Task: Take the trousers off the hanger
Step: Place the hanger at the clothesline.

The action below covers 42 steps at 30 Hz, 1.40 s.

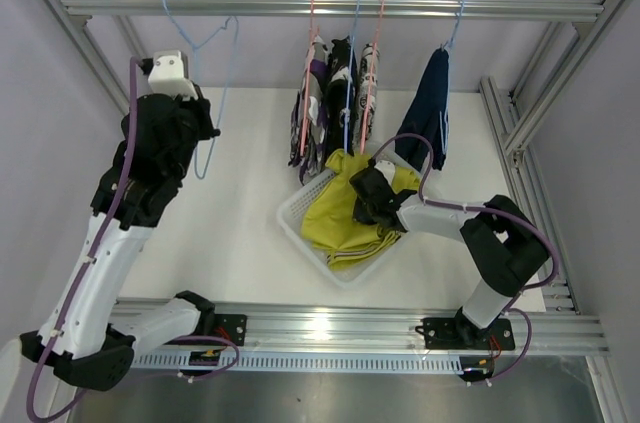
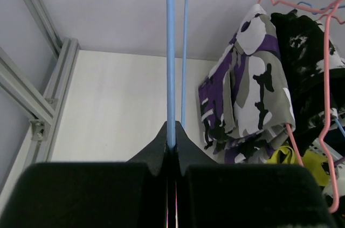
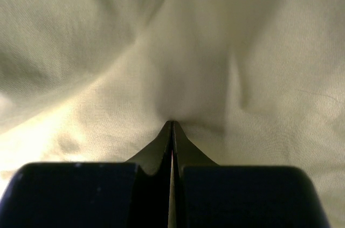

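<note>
Your right tool is pinched shut on the yellow trousers, heaped in the basket directly beneath it and clear of the bare blue hanger that your left tool clamps, well off to its left.

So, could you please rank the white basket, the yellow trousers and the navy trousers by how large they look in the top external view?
Largest, about alike: white basket, partly covered, and yellow trousers.
Smallest: navy trousers.

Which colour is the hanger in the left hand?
The hanger is light blue, best seen from the left wrist.
</note>
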Available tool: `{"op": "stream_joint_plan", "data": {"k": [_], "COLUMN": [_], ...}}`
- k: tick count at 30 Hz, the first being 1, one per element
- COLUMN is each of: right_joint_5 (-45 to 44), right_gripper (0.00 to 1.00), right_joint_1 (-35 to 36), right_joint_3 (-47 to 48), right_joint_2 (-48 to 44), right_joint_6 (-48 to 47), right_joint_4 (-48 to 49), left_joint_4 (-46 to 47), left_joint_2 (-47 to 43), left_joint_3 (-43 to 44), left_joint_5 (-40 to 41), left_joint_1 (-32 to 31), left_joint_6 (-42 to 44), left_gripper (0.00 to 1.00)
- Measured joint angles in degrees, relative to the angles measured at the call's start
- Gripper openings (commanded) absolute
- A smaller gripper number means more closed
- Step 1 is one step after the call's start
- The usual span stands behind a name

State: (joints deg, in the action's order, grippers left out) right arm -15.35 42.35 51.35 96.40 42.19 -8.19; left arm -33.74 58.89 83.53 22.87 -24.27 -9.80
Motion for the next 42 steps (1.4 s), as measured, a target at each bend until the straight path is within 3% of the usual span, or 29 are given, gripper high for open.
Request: {"op": "stream_joint_plan", "data": {"k": [11,20,26,42], "right_joint_5": [3.5,6.2,7.5,7.9], "right_gripper": [0.00,0.00,0.00,0.00], "right_joint_1": [-1.0,-1.0,-1.0,-0.9], "right_joint_3": [0.1,1.1,1.9,1.7], "right_joint_2": [0.9,3.2,4.5,4.5], "right_joint_6": [-1.5,-1.8,-1.8,-1.9], "right_joint_4": [2.7,6.3,7.9,8.6], "left_joint_4": [1.1,-0.2,-1.3,-0.4], "left_joint_2": [13.4,22.9,25.2,24.9], "left_joint_3": [9.7,16.7,16.8,11.5], "left_joint_5": [3.8,2.4,0.0,-2.1], "left_joint_1": [0.1,5.8,9.2,9.5], "left_joint_6": [4.9,5.8,5.8,5.7], "left_gripper": [0.01,0.01,0.01,0.02]}}
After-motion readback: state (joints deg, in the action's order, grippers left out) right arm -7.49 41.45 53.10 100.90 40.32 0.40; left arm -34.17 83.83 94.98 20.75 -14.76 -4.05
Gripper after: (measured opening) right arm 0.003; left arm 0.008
